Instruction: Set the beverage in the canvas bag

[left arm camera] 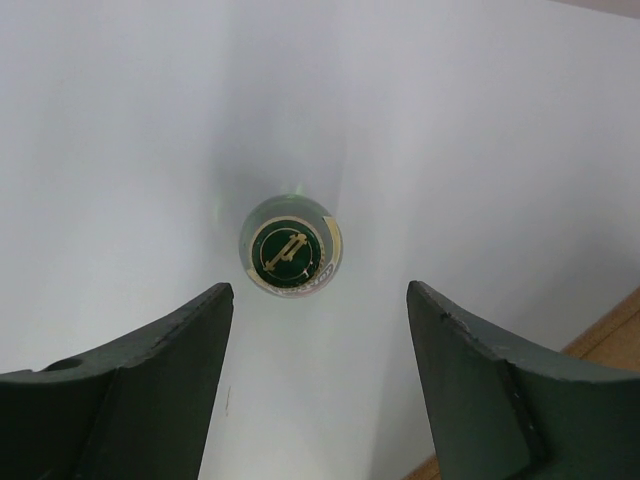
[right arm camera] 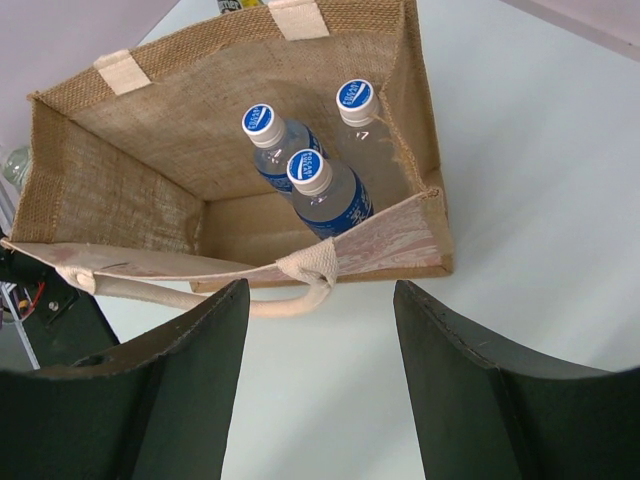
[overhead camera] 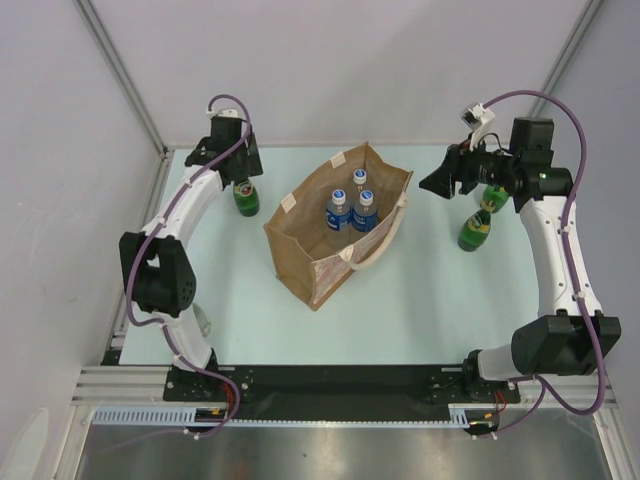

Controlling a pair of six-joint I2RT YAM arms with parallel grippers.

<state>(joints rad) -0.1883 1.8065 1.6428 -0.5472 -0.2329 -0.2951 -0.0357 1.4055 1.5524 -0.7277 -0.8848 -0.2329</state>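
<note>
At mid-table the canvas bag stands open, three water bottles inside. Left gripper spread over a green bottle near the far edge, gaps both sides; right gripper spread, empty, facing the bag.

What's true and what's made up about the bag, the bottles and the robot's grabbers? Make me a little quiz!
1. The canvas bag has three blue-capped bottles standing inside. True.
2. The left gripper is squeezing a green bottle. False: it is open above the bottle's cap, and its fingers do not touch the bottle.
3. The right gripper is open and holds nothing. True.
4. Every green bottle is in the bag. False: none is. The one under the left gripper and the two green bottles near the right gripper stand on the table, outside the bag.
</note>
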